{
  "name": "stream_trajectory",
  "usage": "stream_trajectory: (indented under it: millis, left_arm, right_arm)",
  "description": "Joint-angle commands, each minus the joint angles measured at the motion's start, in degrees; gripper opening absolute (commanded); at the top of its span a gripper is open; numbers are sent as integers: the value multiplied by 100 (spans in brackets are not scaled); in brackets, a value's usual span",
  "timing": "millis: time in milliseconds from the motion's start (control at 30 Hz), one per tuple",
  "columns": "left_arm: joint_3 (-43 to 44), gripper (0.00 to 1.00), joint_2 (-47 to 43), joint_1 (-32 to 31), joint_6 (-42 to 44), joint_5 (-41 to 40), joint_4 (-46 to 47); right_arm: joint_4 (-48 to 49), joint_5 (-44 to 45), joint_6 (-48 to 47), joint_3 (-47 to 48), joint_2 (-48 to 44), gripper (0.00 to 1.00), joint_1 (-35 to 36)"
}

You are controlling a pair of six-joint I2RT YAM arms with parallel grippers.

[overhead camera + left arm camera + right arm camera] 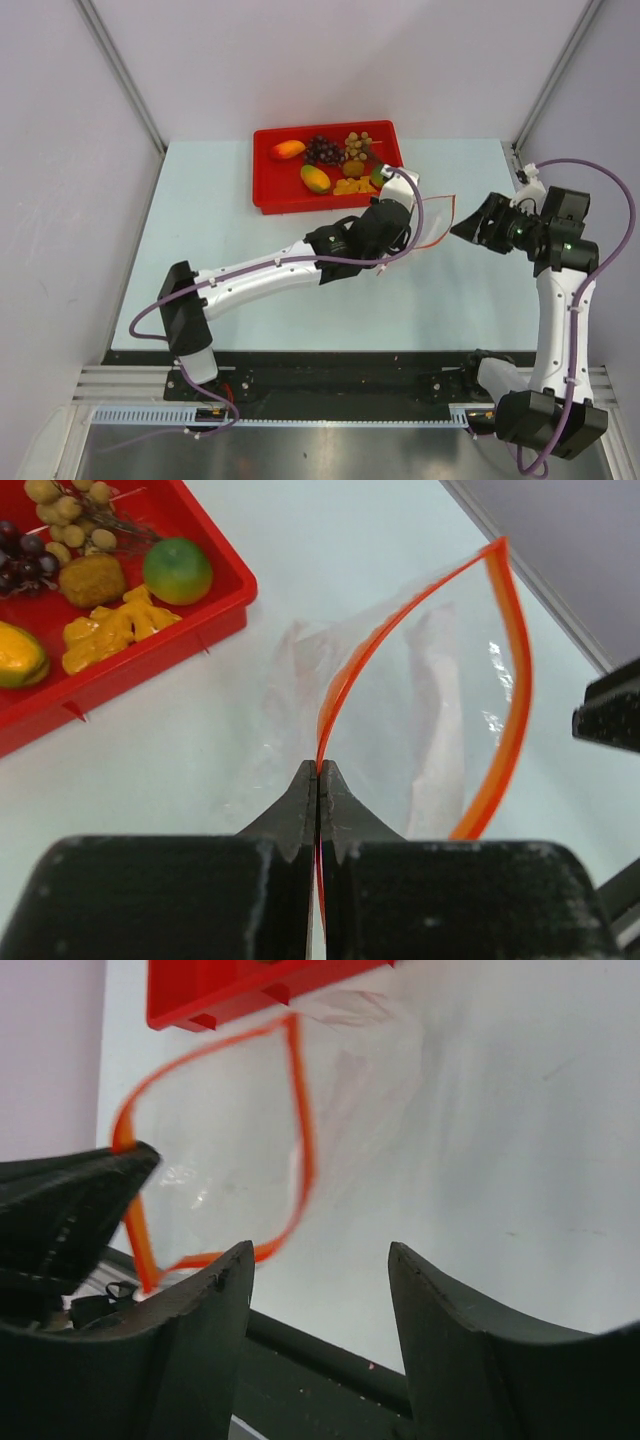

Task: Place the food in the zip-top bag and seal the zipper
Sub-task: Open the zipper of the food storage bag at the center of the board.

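The clear zip-top bag (430,720) lies on the table with its mouth held open. My left gripper (320,770) is shut on the red-orange zipper (512,700) at the near edge of the mouth, as the top view (405,238) also shows. My right gripper (320,1250) is open and empty, just right of the bag (437,222), not touching it. The food lies in the red tray (262,170): a red-orange mango (288,150), a yellow-green mango (315,179), grapes (323,150), a tan ball cluster (357,143), a green fruit (177,570) and orange chunks (105,635).
The red tray stands at the back middle of the table, just left of and behind the bag. Metal frame posts (125,75) rise at the table's back corners. My left arm (270,270) stretches diagonally across the table's middle.
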Motion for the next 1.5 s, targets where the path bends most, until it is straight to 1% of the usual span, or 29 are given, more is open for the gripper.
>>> stream_trajectory:
  millis: [0,33,67,133,200,267,300,400,533,567,733,867,900,967,1033,1067,1133,1167,1233,1267,1300,1333,1400,1433,1467]
  left_arm:
    - [377,0,-43,-60,-216,-35,-73]
    - [386,0,10,-60,-216,-44,-99]
    - [413,0,27,-68,-224,-53,-91]
    - [430,0,45,-77,-224,-97,-82]
    - [448,0,71,-95,-251,-97,-82]
    - [457,0,107,-104,-277,-115,-73]
    - [483,0,98,-112,-286,-132,-73]
    - [509,0,142,-130,-286,-159,-64]
    - [527,0,186,-174,-286,-203,-56]
    - [527,0,203,-183,-286,-211,-56]
    - [457,0,212,-218,-321,-229,-56]
    - [439,0,247,-271,-295,-282,-47]
    - [448,0,265,-288,-269,-290,-30]
    - [483,0,291,-315,-234,-308,-21]
    - [509,0,309,-341,-189,-334,6]
    - [518,0,309,-341,-181,-343,32]
    - [553,0,318,-341,-154,-413,41]
    - [580,0,326,-332,-128,-440,58]
    - [580,0,292,-315,-119,-484,102]
    - [597,0,283,-288,-137,-484,94]
    - [606,0,274,-219,-250,-458,59]
    - [624,0,248,-166,-329,-336,24]
    - [641,0,204,44,-575,-160,-90]
    - [633,0,186,133,-620,24,-117]
    - [598,0,142,221,-646,148,-117]
  right_arm:
    - [69,-389,188,510,-197,59,50]
    - [52,-398,249,527,-232,54,76]
    - [43,-433,380,545,-293,52,94]
    - [69,-460,556,510,-329,49,224]
    - [104,-355,829,344,-346,48,348]
    - [157,-197,1039,186,-338,49,559]
    - [192,39,1110,37,-346,50,620]
    - [429,269,1549,-306,-312,57,796]
    - [991,332,2086,-570,-188,58,1043]
    - [1105,314,2287,-615,-179,58,1043]
    - [1396,199,2596,-703,-135,59,1043]
    - [1423,243,2859,-764,-153,63,1017]
    - [1510,278,2912,-782,-153,66,1017]
    - [1686,296,3036,-826,-109,66,1043]
    - [1686,384,3036,-835,-39,59,1104]
    - [1643,401,3001,-878,-4,54,1104]
    - [1485,524,2869,-905,23,48,1087]
    - [1345,481,2738,-940,14,38,1078]
    - [1116,367,2597,-984,5,28,982]
    - [898,323,2370,-984,-12,18,921]
    - [765,279,2237,-932,-30,13,833]
    - [590,192,2062,-862,-21,11,623]
    - [-25,68,1386,-686,-21,7,306]
    - [-245,-2,1122,-424,-4,3,9]
    - [-700,6,815,-274,5,0,-99]
